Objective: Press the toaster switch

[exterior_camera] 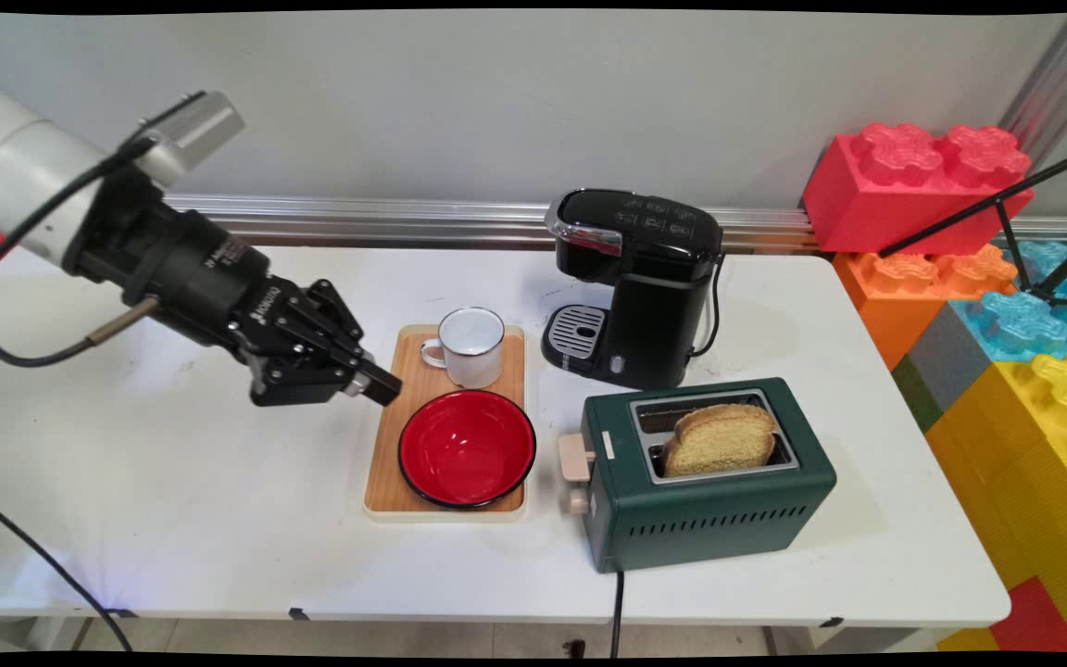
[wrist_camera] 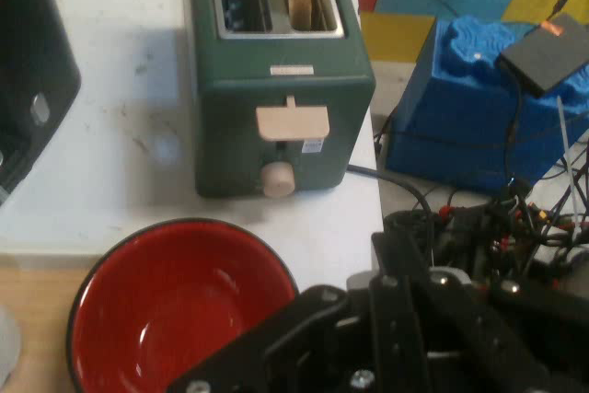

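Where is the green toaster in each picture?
Main view: the toaster sits lower right of centre, right of the tray.
Hand view: it stands at top centre, lever facing the camera.
Shared landmark: the red bowl, beside the toaster's lever end in both.

White table [exterior_camera: 172,482]: tray [exterior_camera: 385,482], coffee maker [exterior_camera: 654,306], toaster [exterior_camera: 719,509].

A white cylindrical arm link at the upper left of the frame carries a silver camera block, trailing black cables, and a black two-finger gripper [exterior_camera: 376,384] with small white lettering and exposed screws on its linkage.
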Robot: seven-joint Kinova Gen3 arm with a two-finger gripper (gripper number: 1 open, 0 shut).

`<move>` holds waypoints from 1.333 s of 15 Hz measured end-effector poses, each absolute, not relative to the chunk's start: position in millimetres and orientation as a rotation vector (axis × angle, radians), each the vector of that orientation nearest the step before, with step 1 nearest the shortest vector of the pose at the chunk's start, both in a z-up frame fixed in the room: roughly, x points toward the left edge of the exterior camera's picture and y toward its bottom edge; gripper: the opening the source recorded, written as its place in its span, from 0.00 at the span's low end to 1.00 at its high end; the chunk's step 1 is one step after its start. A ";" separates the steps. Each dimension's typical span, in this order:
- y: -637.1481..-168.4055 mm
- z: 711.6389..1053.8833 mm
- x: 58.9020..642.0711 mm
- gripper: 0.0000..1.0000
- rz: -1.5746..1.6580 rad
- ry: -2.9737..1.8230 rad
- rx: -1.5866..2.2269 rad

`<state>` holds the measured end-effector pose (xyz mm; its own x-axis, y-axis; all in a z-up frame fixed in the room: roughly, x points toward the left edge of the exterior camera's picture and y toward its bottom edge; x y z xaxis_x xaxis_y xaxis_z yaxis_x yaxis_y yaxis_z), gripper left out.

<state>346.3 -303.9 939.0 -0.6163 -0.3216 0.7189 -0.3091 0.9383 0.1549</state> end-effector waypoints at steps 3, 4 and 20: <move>-308.6 936.8 333.0 0.00 -0.018 -2.272 0.442; -312.1 935.9 325.0 0.00 -0.014 -2.273 0.441; -356.0 918.0 217.5 0.00 -0.035 -2.461 0.447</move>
